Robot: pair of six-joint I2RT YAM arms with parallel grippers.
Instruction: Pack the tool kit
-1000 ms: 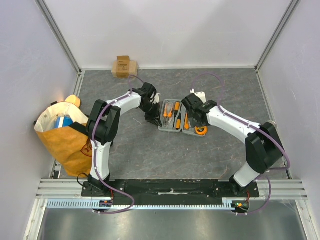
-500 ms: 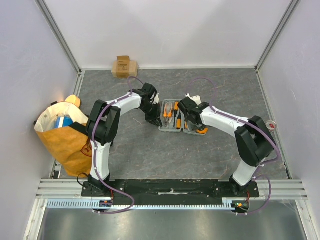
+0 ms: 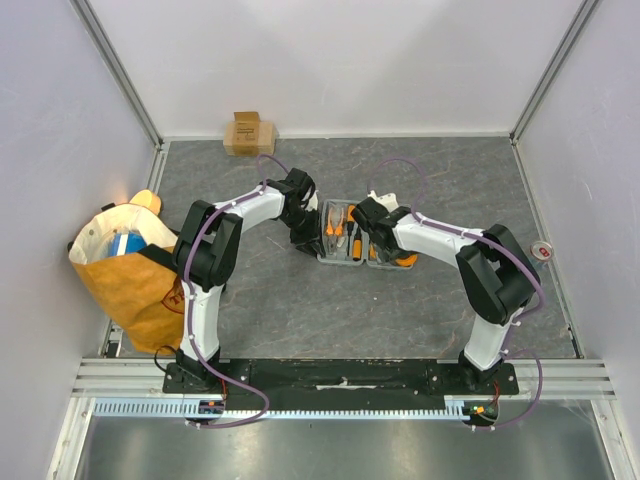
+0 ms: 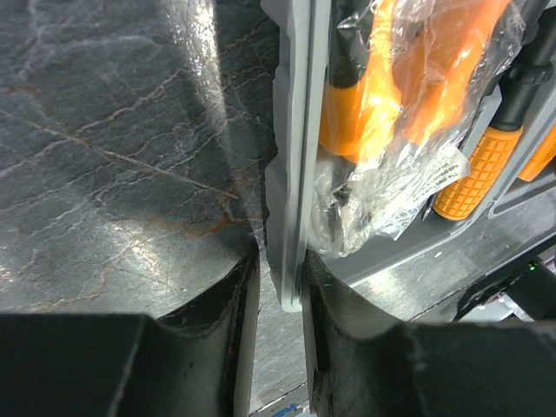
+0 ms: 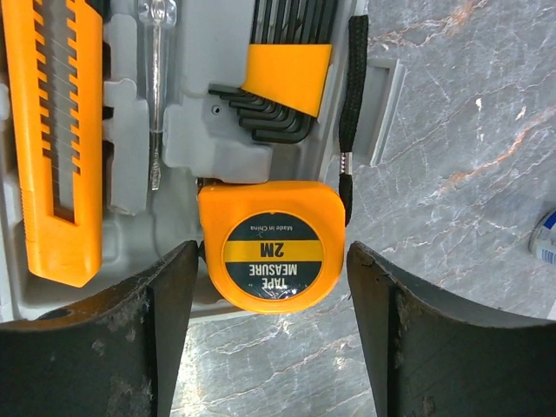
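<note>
Grey case (image 4: pixel 292 130) edge between left jaws partly hides wrapped pliers (image 4: pixel 382 87).

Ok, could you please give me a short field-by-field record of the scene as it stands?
tool kit case: grey, open, on the table
left gripper: fingers either side of the case's rim, apparently clamped on it
right gripper: open, fingers straddling the tape measure
tape measure: at a corner of the case, label up
also in case: utility knife, hex keys, bagged pliers
</note>
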